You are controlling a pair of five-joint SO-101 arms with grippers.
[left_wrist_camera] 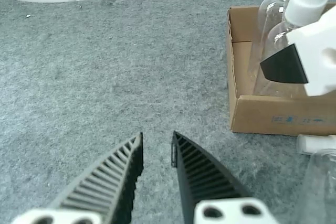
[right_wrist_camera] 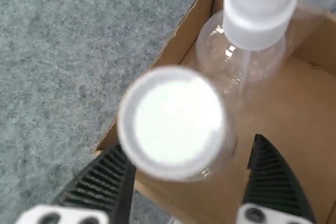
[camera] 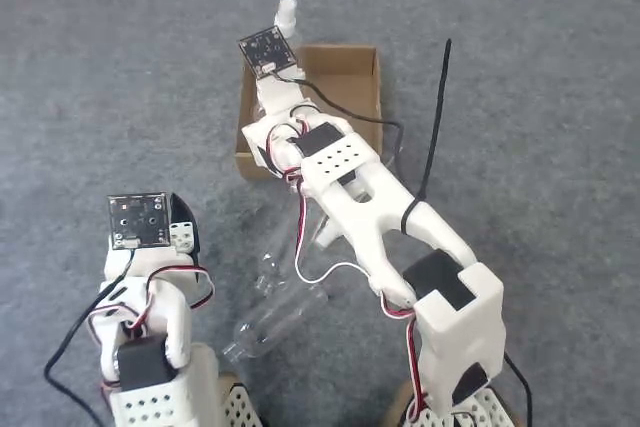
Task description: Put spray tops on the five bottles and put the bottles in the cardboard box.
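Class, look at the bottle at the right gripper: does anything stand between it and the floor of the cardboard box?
Nothing visible does. The bottle is already inside the cardboard box walls near a corner, at the right gripper. A second capped bottle stands beside it, farther in, not beneath.

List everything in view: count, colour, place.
cardboard box: one, brown, on the carpet ahead of the right arm.
standing bottles: two, clear with white spray tops, upright in the box.
lying bottles: at least two, clear, on the carpet between the arms.
white part: one, on the carpet beside the box, unidentifiable.
carpet: one, grey, covering the table.
left gripper: one, black, mostly closed over bare carpet.
right gripper: one, black, open around one standing bottle.
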